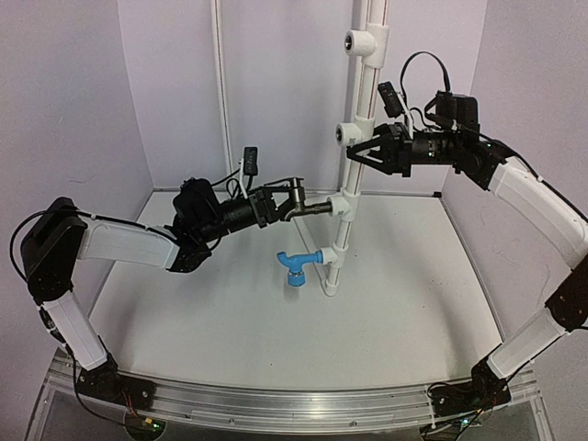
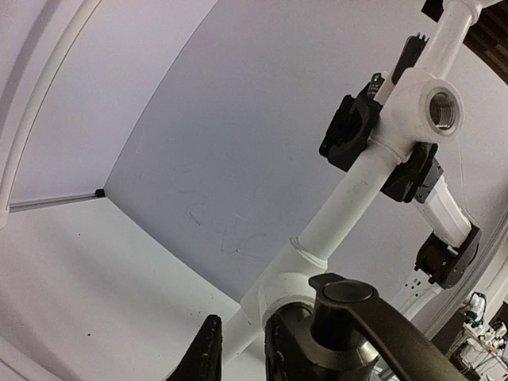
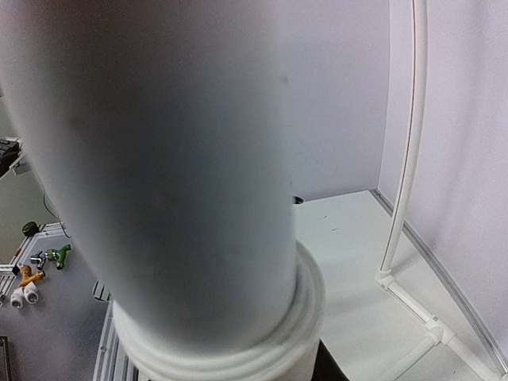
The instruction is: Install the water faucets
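Note:
A bright blue faucet sits screwed into the lowest tee of the upright white pipe, spout up. My left gripper is part open beside the black faucet, which sits level, its end at the socket of the tee above the blue one. In the left wrist view the black faucet with its lever handle fills the bottom, pressed against that tee; both fingers show beside it. My right gripper clasps the pipe higher up; the pipe fills the right wrist view and hides the fingers.
Two more tees with open sockets sit higher on the pipe; one shows in the left wrist view. A thin white conduit runs up the back wall. Small green and orange fittings lie off the table.

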You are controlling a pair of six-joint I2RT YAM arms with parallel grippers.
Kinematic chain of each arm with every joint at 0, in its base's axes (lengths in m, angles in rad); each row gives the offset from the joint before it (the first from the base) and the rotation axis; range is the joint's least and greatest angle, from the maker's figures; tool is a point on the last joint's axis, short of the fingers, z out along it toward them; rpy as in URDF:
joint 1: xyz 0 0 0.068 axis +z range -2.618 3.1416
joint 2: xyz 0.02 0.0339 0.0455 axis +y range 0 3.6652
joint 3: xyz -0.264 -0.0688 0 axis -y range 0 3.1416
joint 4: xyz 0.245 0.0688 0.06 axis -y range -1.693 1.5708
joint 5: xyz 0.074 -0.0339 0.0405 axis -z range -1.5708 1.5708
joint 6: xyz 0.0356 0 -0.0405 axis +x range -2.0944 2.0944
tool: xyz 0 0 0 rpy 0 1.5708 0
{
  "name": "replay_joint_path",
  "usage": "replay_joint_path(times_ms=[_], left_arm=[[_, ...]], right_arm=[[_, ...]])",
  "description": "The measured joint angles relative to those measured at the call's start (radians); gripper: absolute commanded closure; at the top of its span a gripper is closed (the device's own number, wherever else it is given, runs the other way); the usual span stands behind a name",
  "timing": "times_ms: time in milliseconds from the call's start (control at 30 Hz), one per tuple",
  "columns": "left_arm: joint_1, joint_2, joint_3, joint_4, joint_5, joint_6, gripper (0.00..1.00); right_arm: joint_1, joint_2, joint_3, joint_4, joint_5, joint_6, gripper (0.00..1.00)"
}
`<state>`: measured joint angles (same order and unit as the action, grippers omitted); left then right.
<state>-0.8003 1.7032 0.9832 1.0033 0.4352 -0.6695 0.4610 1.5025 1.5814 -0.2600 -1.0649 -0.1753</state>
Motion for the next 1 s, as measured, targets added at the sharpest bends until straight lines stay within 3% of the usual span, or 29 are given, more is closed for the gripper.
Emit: replay_joint_path(times_ms=[567, 1000], left_arm=[[0.052, -0.112, 0.023, -0.247, 0.102, 0.096, 0.75], [0.078, -0.066, 0.227, -0.274, 0.305, 0.112, 0.73]], right_arm=[[0.0, 0.0, 0.0, -0.002, 0.002, -0.001, 1.0], [0.001, -0.003, 0.0, -0.005, 0.009, 0.0, 1.0]])
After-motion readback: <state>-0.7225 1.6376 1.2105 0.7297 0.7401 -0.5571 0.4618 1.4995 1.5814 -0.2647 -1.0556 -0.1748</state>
